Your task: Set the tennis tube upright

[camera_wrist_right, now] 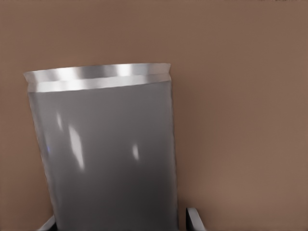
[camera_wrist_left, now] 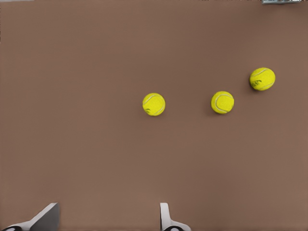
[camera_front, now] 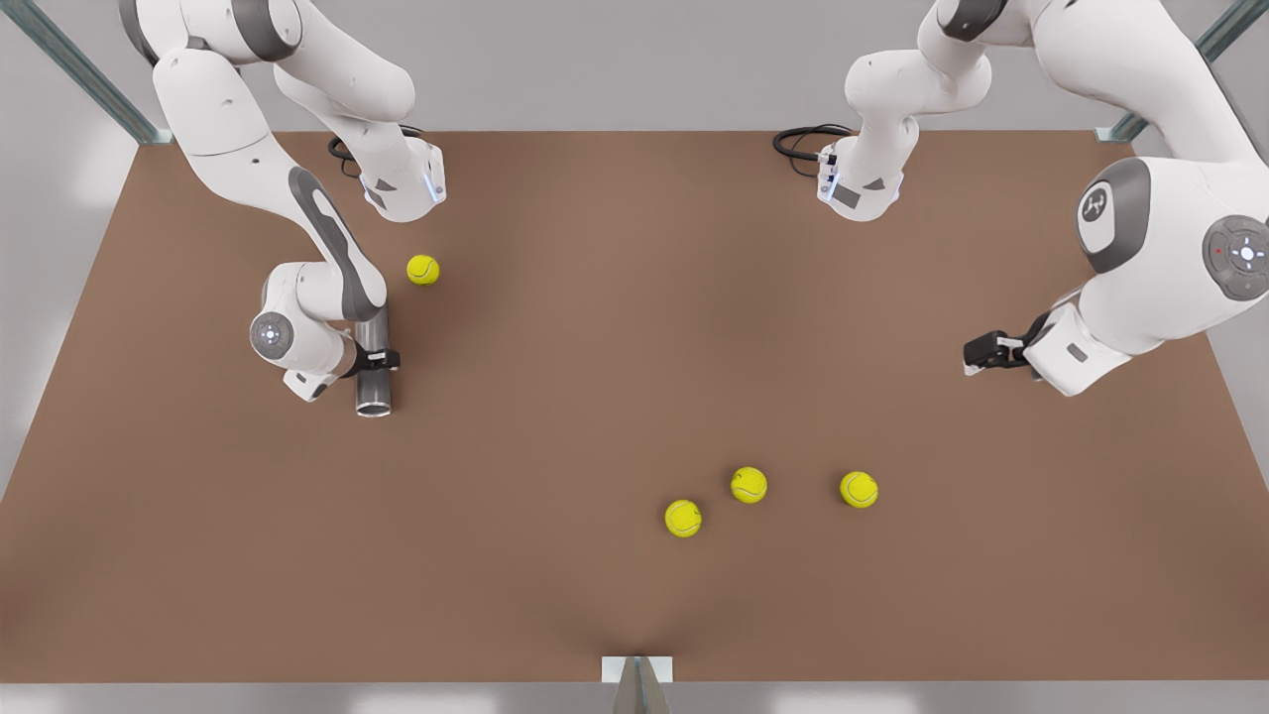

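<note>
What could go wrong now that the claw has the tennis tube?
The right claw grips the tennis tube near its middle, so the long body beyond the fingers could lever and slip as it tilts up. A tennis ball lies near the tube's far end and might get knocked. The left claw waits, open, too distant to steady it.

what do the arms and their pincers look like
Both arms are glossy white with rounded segments, dark grey joint bands and round grey end caps. Black cables loop at each base. The right pincer and left pincer are black, with pale grey fingers.
</note>
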Robot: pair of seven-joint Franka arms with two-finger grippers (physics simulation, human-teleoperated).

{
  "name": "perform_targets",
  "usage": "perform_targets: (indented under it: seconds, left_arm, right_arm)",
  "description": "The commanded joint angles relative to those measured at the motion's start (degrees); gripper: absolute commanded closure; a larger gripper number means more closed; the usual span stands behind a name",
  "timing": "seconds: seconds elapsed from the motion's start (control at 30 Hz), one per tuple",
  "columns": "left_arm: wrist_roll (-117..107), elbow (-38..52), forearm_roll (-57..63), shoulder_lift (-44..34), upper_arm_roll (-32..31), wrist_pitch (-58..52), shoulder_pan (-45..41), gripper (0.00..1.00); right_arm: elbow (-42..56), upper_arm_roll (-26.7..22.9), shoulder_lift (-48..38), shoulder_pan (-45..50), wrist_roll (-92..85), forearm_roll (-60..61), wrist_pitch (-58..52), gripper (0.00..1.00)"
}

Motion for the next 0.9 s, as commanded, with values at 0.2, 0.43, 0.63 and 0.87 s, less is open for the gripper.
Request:
perform_targets:
  seconds: [0.2, 0.43, 0.63, 0.87]
  left_arm:
    - [-0.41, 0.72, 0.0, 0.0, -0.25, -0.01, -0.07, 0.01]
    - [-0.23, 0.72, 0.0, 0.08, -0.08, -0.01, 0.01, 0.0]
    - [-0.32, 0.81, 0.0, 0.0, -0.08, -0.01, 0.01, 0.0]
    - [-0.41, 0.72, 0.09, 0.0, -0.17, -0.01, 0.1, 0.01]
  right_arm:
    - [0.0, 0.0, 0.26, 0.0, 0.0, -0.09, 0.65, 0.2]
    - [-0.18, 0.0, 0.17, 0.09, 0.0, -0.17, 0.65, 0.23]
    - [-0.18, 0.0, 0.17, 0.0, 0.0, -0.17, 0.65, 0.25]
    - [-0.18, 0.0, -0.09, 0.0, 0.0, -0.17, 0.39, 0.25]
